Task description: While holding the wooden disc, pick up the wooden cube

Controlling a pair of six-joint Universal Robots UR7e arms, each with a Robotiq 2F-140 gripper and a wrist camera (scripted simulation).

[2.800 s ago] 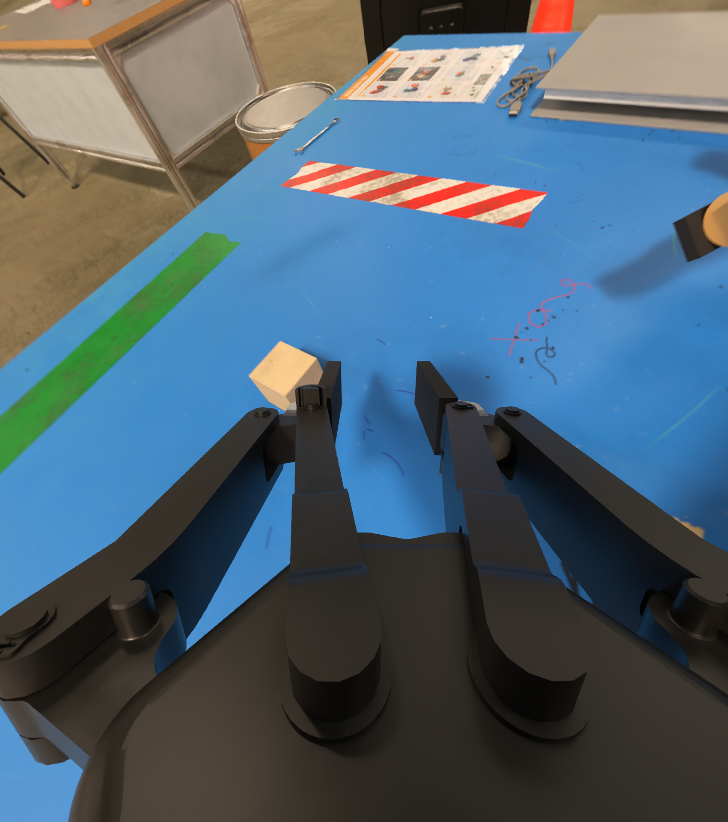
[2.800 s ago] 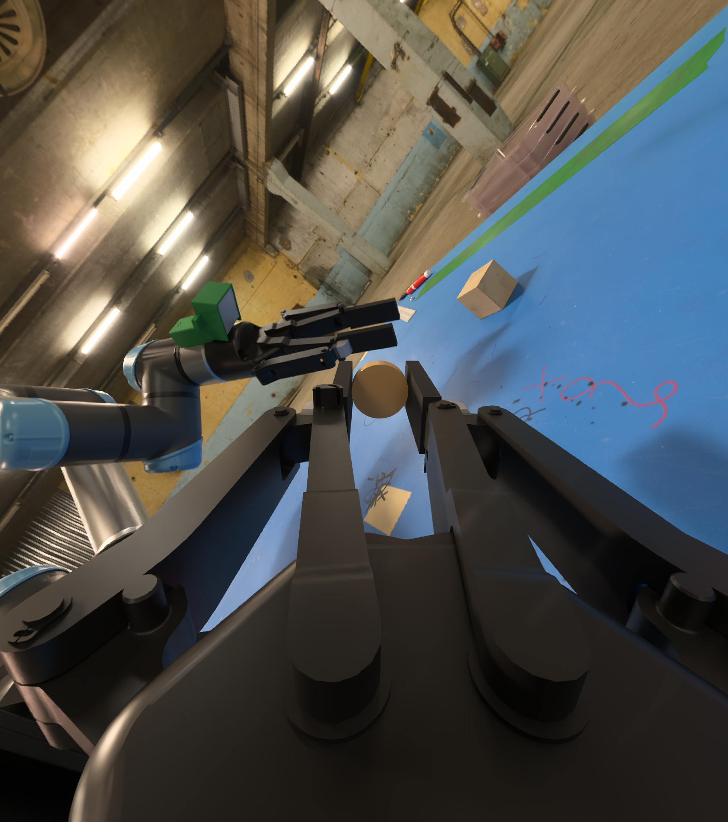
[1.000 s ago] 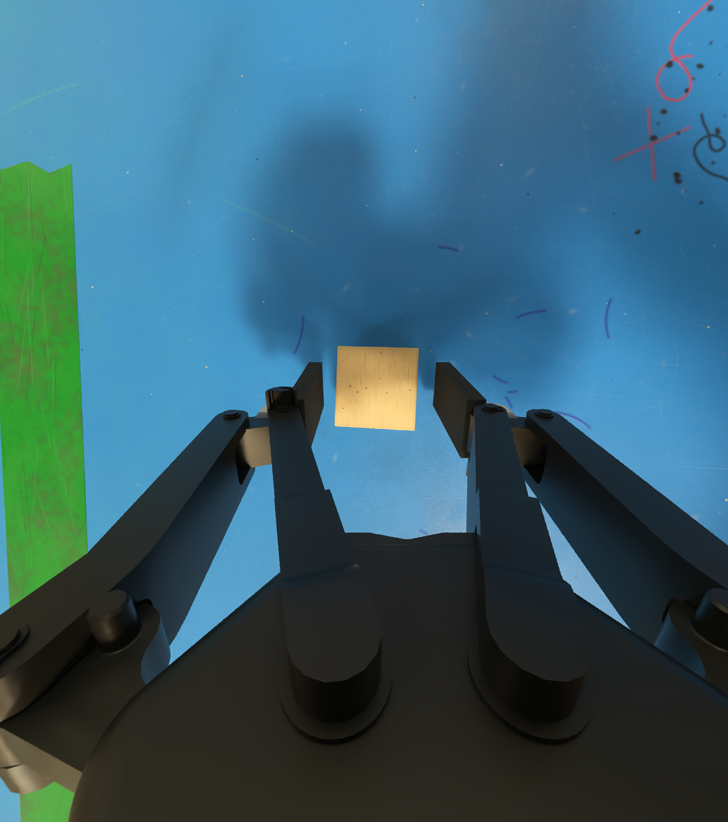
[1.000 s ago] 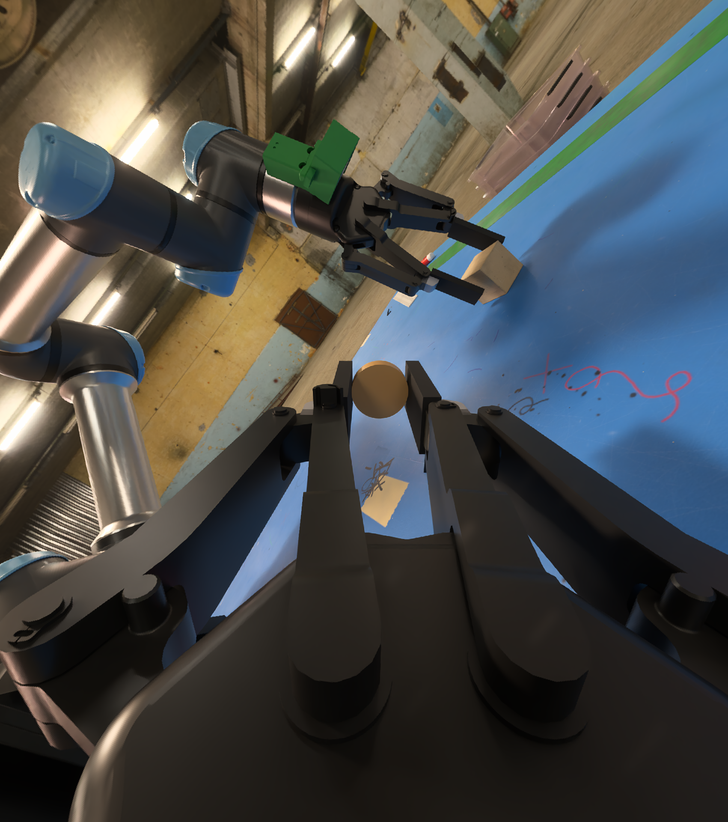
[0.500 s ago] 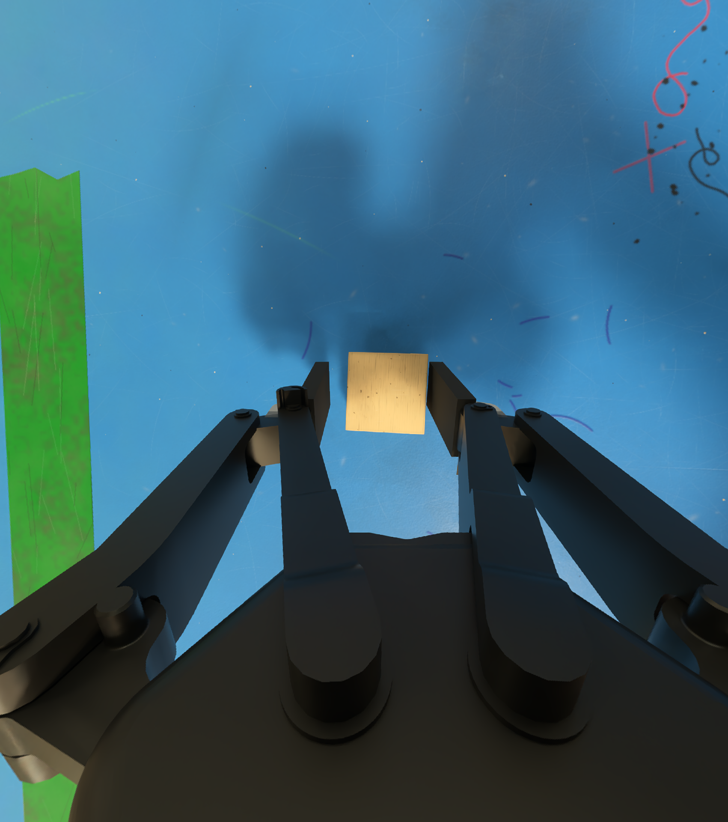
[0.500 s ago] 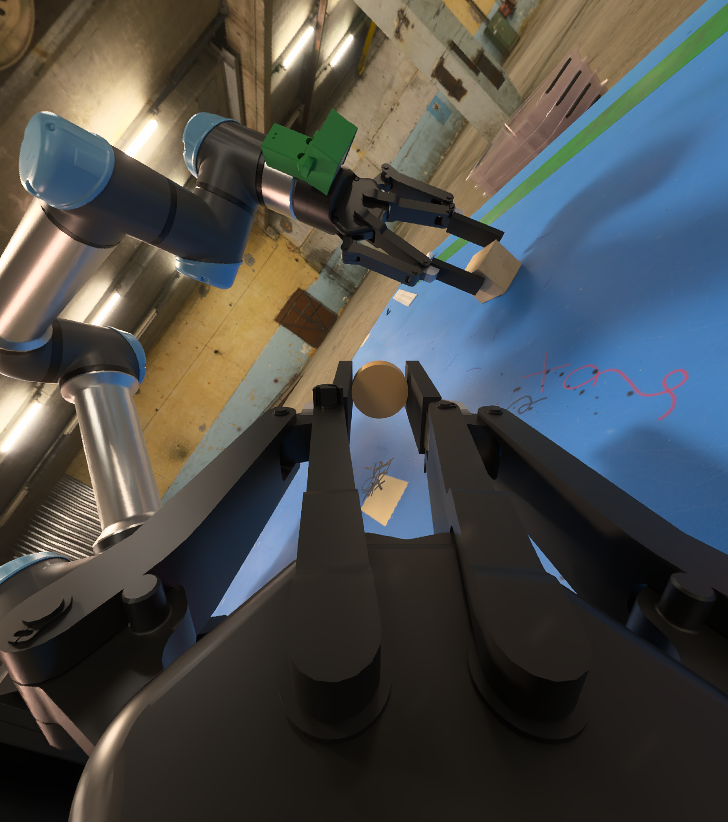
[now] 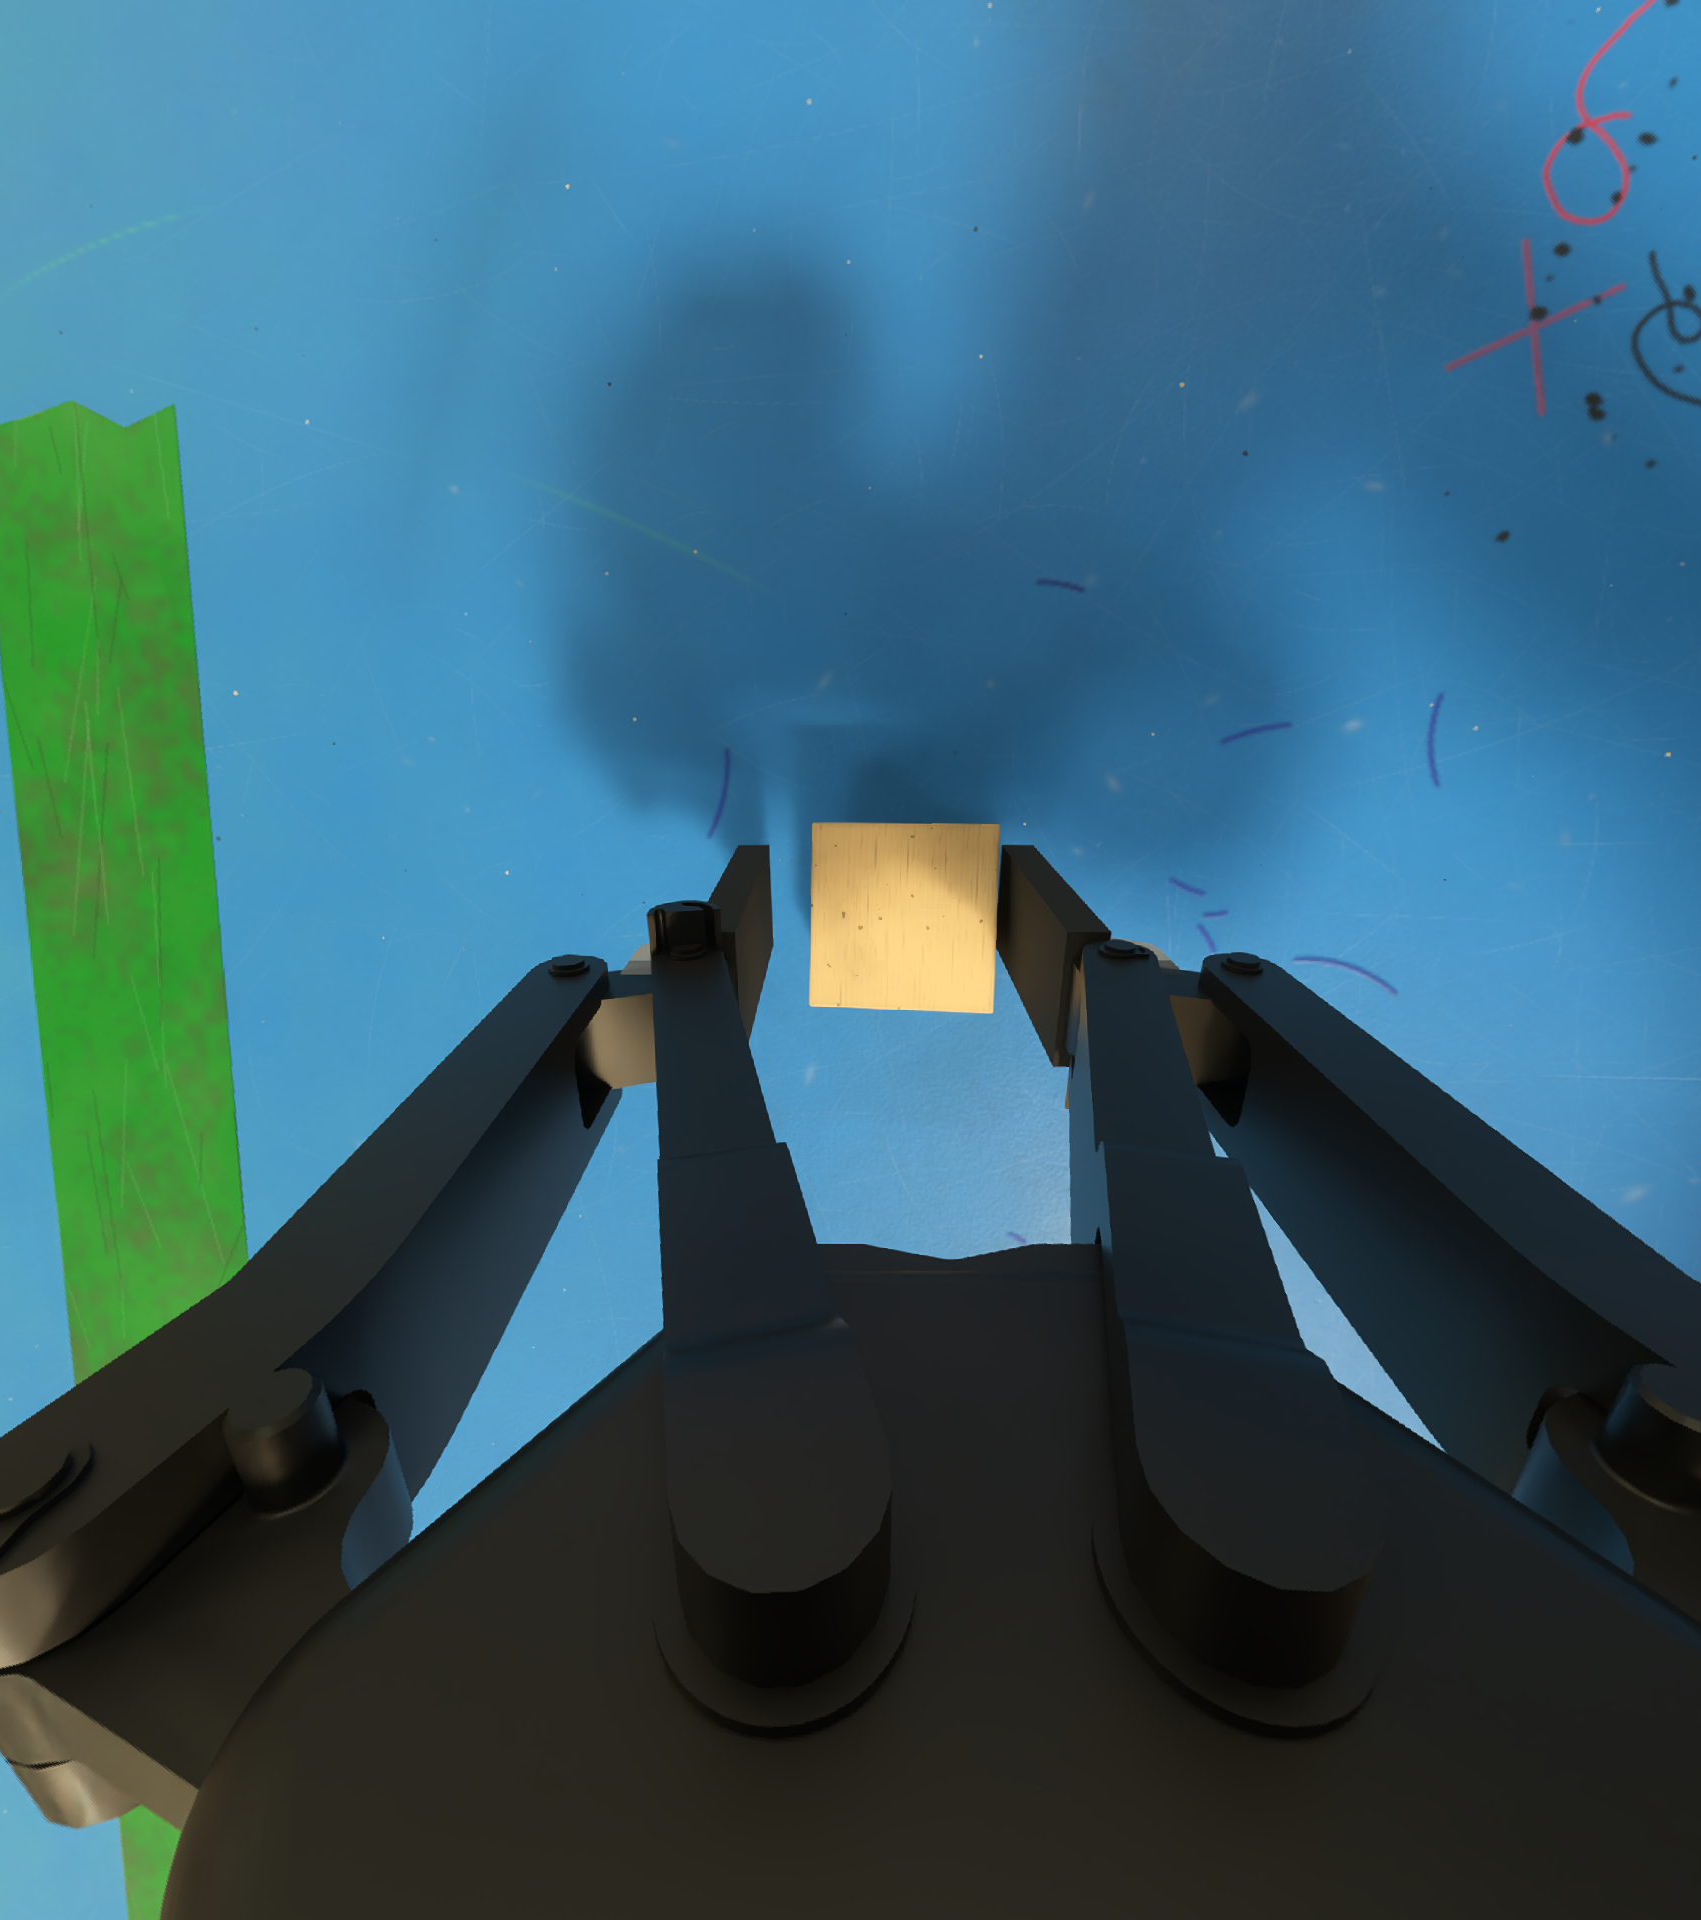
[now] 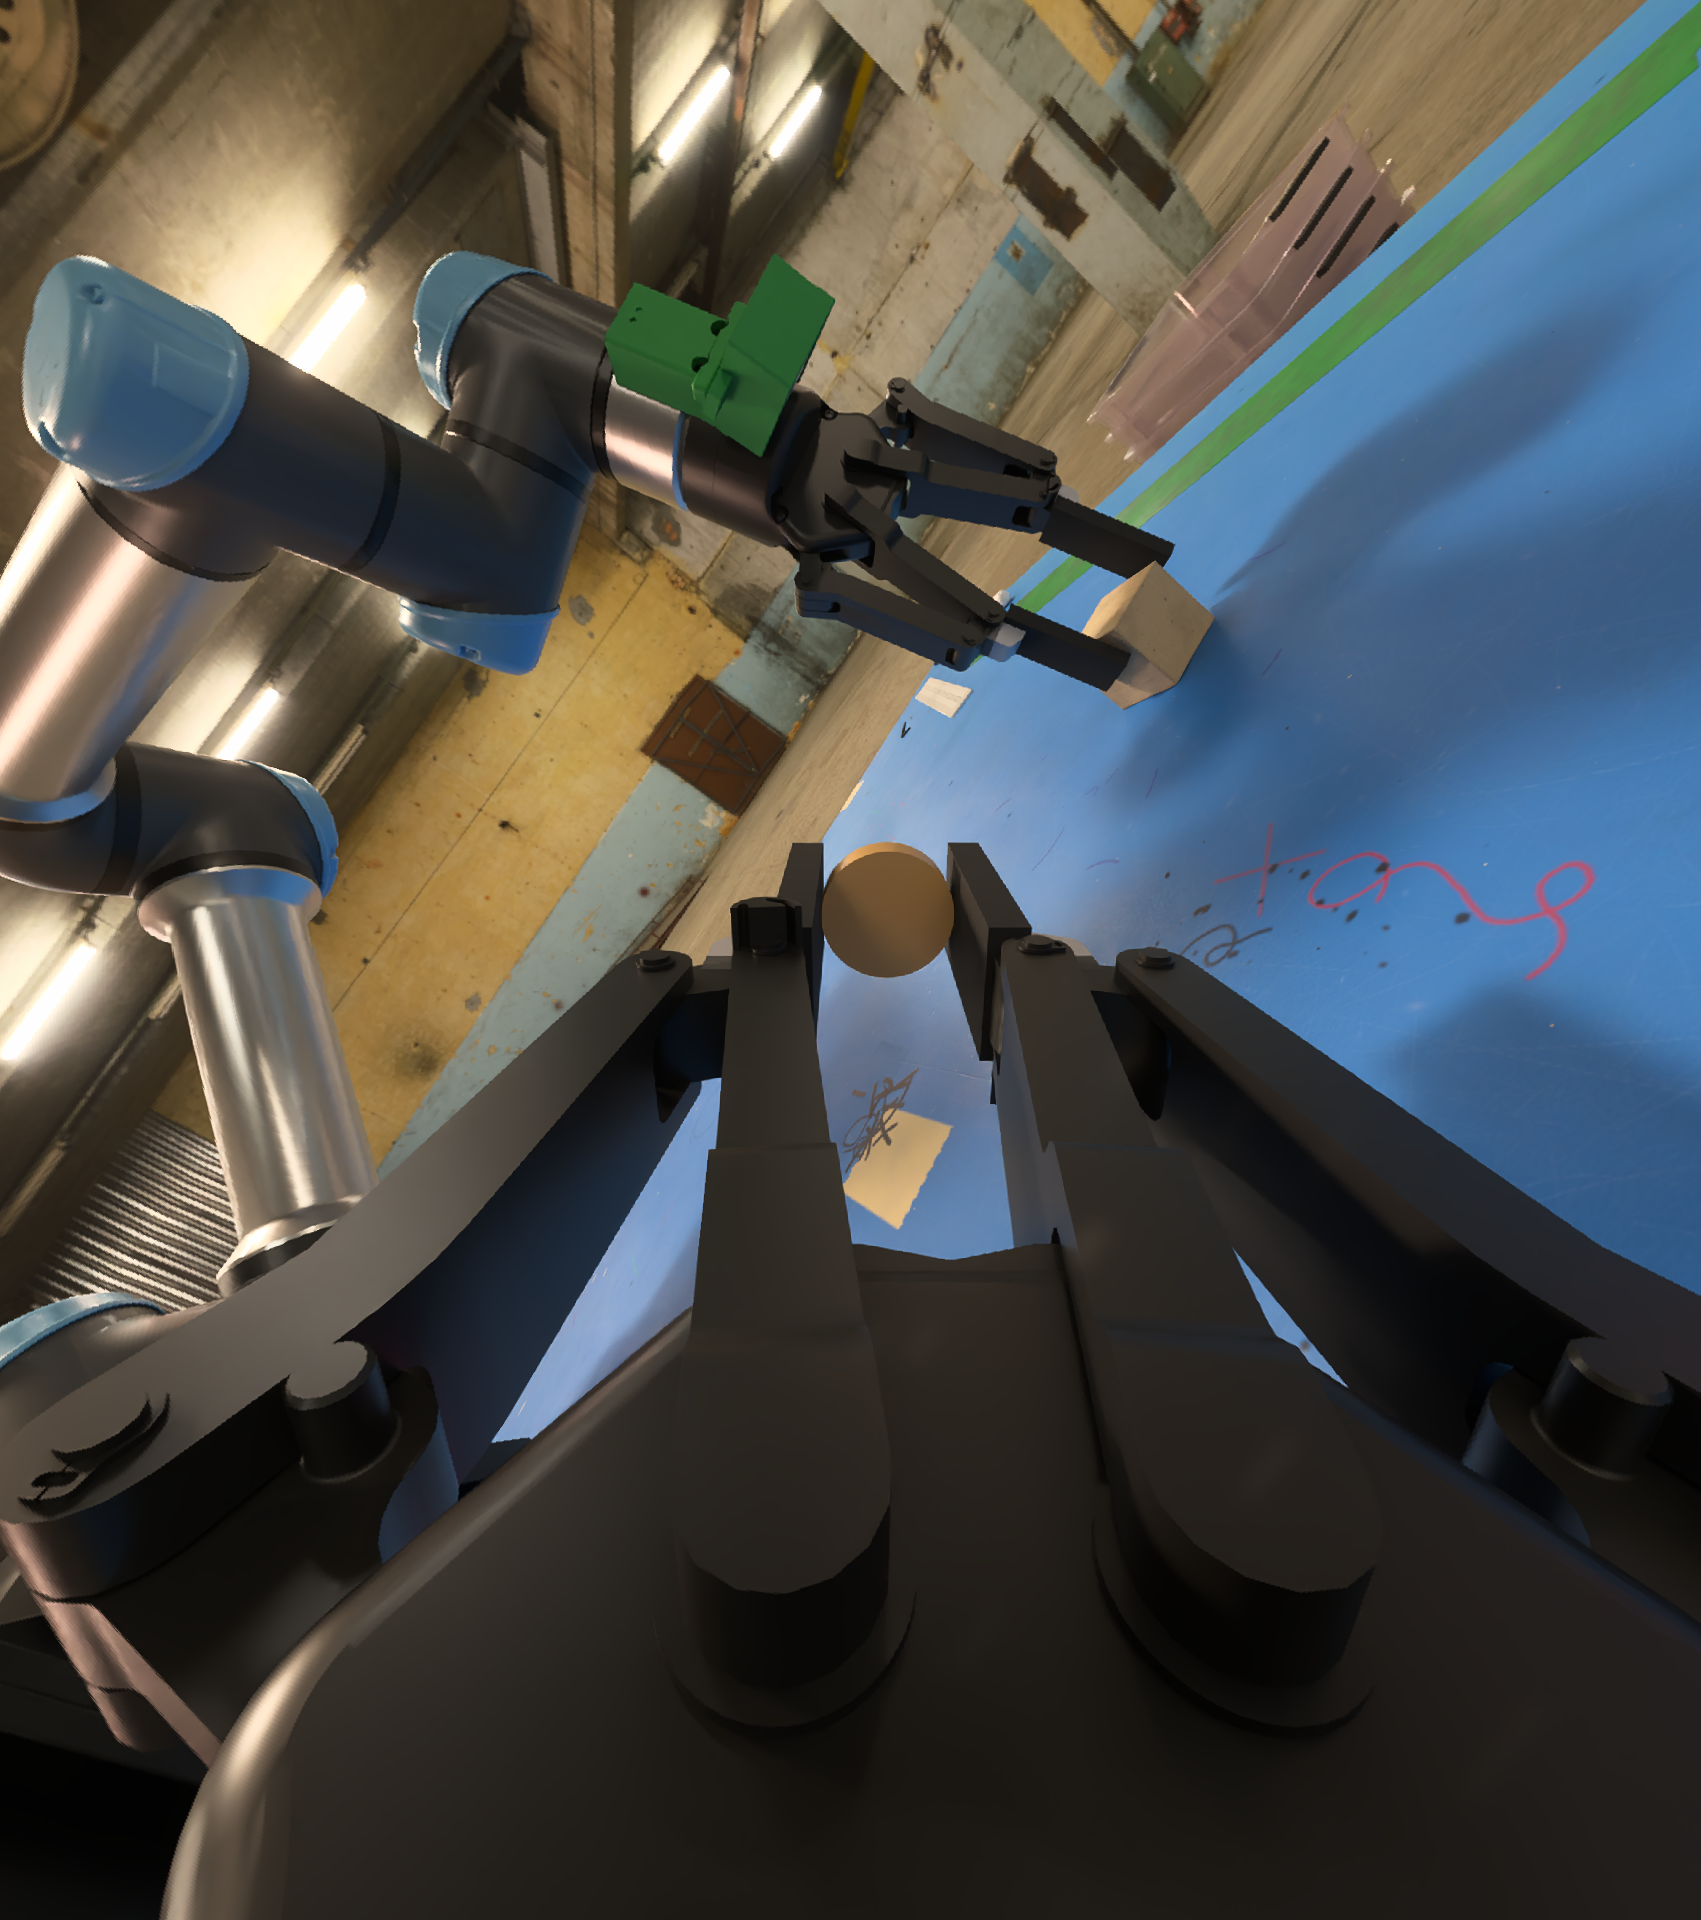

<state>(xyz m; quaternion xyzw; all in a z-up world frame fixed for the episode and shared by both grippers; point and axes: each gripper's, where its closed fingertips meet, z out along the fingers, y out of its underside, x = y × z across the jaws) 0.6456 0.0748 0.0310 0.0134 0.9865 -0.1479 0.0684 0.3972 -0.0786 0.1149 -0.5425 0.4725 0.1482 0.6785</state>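
Just as half a second ago, my left gripper has its fingers around the wooden cube: the right-hand pad touches the cube's side, while a thin strip of blue shows between the left-hand pad and the other side, so the pinch is not complete. From the left wrist view the cube sits on the blue table, square to my fingers, with its lit top face toward the camera and my own dark shadow spreading beyond it. Green tape runs along the table's left edge, well apart from the cube, and red and black scribbles mark the surface toward the far right corner of that view.

From the right wrist view, the left gripper reaches the cube near the table's tape-lined edge, one finger on either side of it.

My right gripper holds the wooden disc pinched between both pads, raised off the table. Below it a tan paper scrap with dark scrawl lies on the blue table.
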